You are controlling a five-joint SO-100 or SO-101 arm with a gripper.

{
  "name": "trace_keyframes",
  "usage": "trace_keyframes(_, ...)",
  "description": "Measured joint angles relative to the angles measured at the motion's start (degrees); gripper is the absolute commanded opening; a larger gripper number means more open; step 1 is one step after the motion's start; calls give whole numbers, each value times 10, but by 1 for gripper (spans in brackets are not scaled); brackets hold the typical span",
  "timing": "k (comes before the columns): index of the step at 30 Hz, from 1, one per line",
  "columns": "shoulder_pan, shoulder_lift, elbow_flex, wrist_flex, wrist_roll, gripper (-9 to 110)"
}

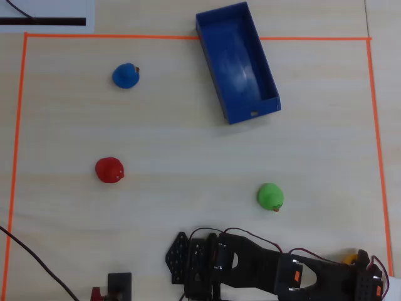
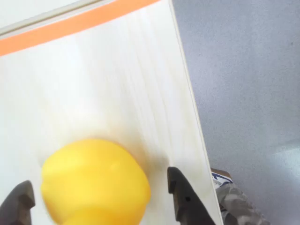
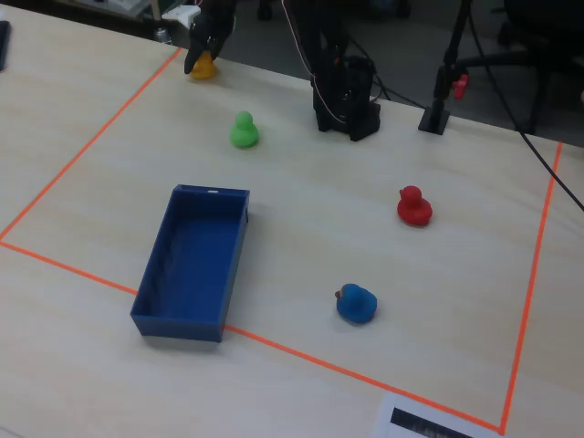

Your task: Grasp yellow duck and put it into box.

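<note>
The small rounded yellow toy duck (image 2: 96, 180) sits at the desk corner beside the orange tape, between the spread fingers of the black gripper (image 2: 101, 199), not yet pinched; grasping step, judged: close, lift, carry to the long dark-blue plastic box (image 3: 193, 260).

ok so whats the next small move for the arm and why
Probably close the jaws. In the wrist view the yellow duck sits between the two open fingers, which appear not to touch it yet. The fixed view shows the gripper down at the duck, and the box is empty.
</note>
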Motion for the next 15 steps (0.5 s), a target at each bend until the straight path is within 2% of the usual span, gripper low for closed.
trace_keyframes(4,-4,-10,-20,3,-9,0)
trace_keyframes(15,-14,-16,-39,5,-12,0)
